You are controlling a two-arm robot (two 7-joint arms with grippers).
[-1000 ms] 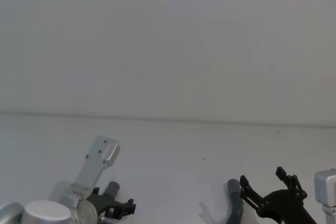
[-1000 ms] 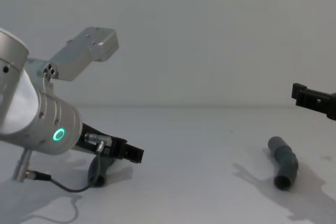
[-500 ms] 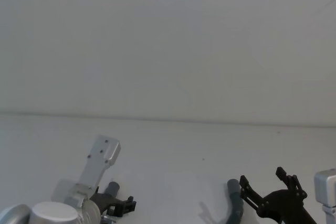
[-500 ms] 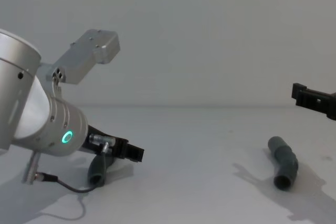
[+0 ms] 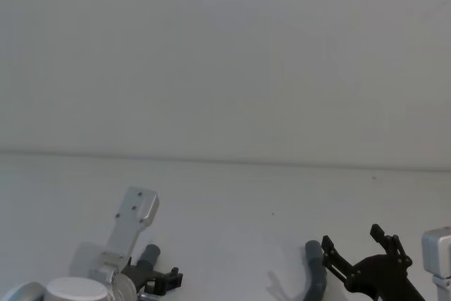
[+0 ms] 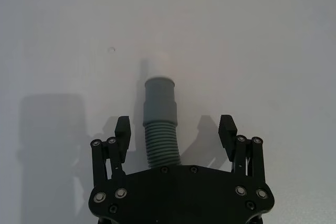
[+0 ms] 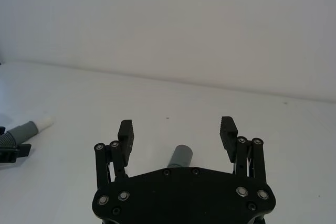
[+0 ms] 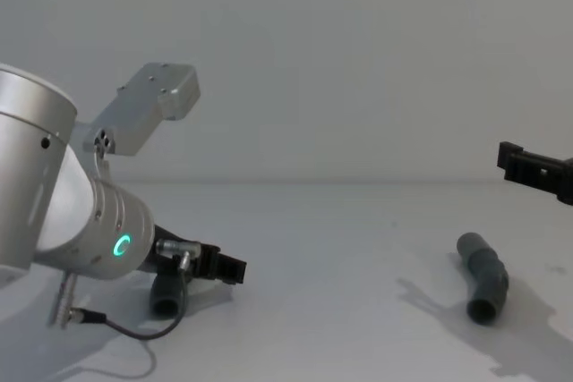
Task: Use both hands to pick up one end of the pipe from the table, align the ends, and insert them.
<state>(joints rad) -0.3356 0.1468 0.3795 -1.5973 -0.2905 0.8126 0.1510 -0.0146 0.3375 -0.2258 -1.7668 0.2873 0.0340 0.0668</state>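
Note:
Two dark grey pipe pieces lie on the white table (image 5: 246, 195). The left piece (image 6: 159, 129), ribbed with a smooth cuff, lies between the fingers of my open left gripper (image 6: 175, 125), which is low over the table. From the chest I see this piece (image 8: 167, 292) under the left gripper (image 8: 228, 267). The right wrist view shows its grey cuff (image 7: 44, 123). The right piece (image 8: 483, 279) lies with its open cuff facing the chest camera. My right gripper (image 7: 177, 126) hovers open above and behind that piece (image 7: 180, 157), apart from it.
A plain pale wall rises behind the table's far edge. The left arm's silver body with its green ring (image 8: 119, 245) and a loose cable (image 8: 116, 328) take up the near left. Bare table lies between the two pieces.
My left arm has sunk lower and drawn slightly back, keeping its open fingers about the left piece. The right gripper and both pipe pieces have stayed where they were.

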